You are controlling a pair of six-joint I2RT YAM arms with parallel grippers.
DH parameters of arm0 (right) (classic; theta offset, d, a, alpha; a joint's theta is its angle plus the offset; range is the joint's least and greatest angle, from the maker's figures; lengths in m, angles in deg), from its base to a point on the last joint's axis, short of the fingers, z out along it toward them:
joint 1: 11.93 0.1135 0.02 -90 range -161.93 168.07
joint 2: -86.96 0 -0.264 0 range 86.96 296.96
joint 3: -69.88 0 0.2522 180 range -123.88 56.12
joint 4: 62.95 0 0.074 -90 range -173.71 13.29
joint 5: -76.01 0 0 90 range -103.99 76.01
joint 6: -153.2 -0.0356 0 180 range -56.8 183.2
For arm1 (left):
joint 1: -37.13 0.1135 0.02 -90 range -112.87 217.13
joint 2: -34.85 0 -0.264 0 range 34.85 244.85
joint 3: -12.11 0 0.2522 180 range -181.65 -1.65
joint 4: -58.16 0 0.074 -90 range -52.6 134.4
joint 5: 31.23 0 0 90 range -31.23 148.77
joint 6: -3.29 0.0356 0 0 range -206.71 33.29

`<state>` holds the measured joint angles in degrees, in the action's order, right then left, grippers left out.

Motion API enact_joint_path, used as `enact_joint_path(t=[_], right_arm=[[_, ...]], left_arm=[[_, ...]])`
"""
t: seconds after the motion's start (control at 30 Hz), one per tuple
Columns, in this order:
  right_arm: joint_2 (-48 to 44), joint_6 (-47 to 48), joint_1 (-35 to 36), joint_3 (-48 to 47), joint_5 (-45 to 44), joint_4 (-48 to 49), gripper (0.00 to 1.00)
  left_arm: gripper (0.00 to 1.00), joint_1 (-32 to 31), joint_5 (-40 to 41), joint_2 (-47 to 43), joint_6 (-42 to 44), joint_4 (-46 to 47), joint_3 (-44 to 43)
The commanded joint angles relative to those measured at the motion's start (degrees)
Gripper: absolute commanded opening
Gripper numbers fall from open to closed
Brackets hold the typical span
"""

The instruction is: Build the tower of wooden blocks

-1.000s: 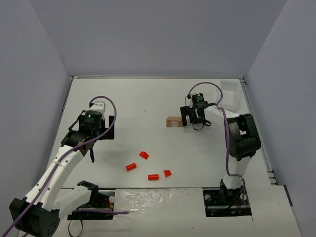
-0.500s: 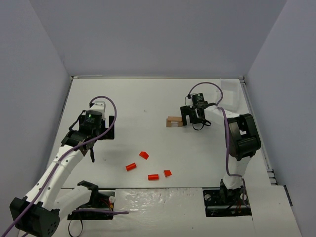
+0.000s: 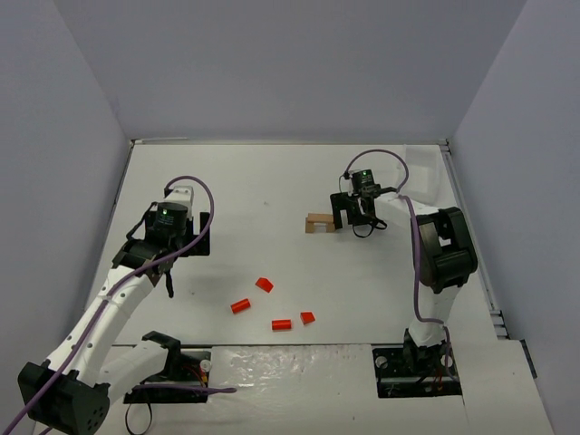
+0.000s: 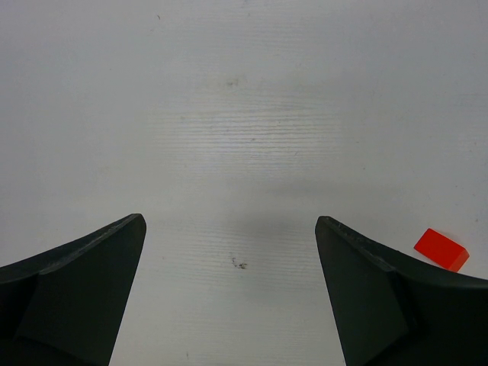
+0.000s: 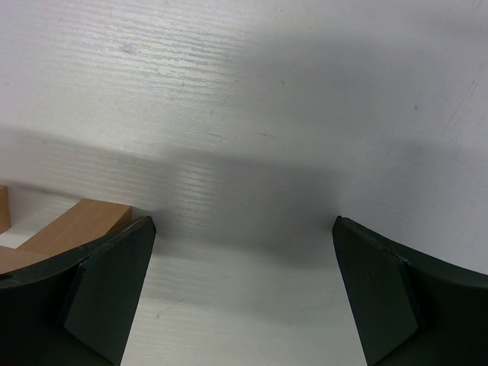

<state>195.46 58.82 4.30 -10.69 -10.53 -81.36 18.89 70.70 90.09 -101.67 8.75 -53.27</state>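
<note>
A tan wood block (image 3: pixel 317 222) lies on the white table just left of my right gripper (image 3: pixel 353 219), which is open. In the right wrist view the tan block (image 5: pixel 80 223) shows beside the left finger (image 5: pixel 107 290), outside the jaws, and only bare table lies between the fingers of the right gripper (image 5: pixel 244 221). Several small red-orange pieces (image 3: pixel 264 285) (image 3: pixel 240 305) (image 3: pixel 282 324) (image 3: pixel 307 317) are scattered near the front centre. My left gripper (image 3: pixel 157 272) hangs open to their left. The left wrist view has the left gripper (image 4: pixel 230 219) empty, with one red piece (image 4: pixel 441 249) past its right finger.
A white tray (image 3: pixel 422 170) stands at the back right corner. Grey walls close in the table on three sides. The arm bases (image 3: pixel 417 367) and a crinkled sheet sit along the near edge.
The right gripper has edged very slightly toward the back. The left arm and all the blocks are where they were.
</note>
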Motion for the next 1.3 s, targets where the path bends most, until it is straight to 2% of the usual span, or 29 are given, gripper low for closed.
enact_joint_path(t=[0.0,1.27], right_arm=[[0.6,-1.2,0.6,-1.3,1.9,-0.4,1.0],[1.3,-1.0,1.3,-2.4,2.4,-0.4,1.0]], left_arm=[[0.92,0.5,0.7,-0.2,0.9,2.7,-0.4],[0.92,0.5,0.6,-0.3,0.9,2.7,-0.4]])
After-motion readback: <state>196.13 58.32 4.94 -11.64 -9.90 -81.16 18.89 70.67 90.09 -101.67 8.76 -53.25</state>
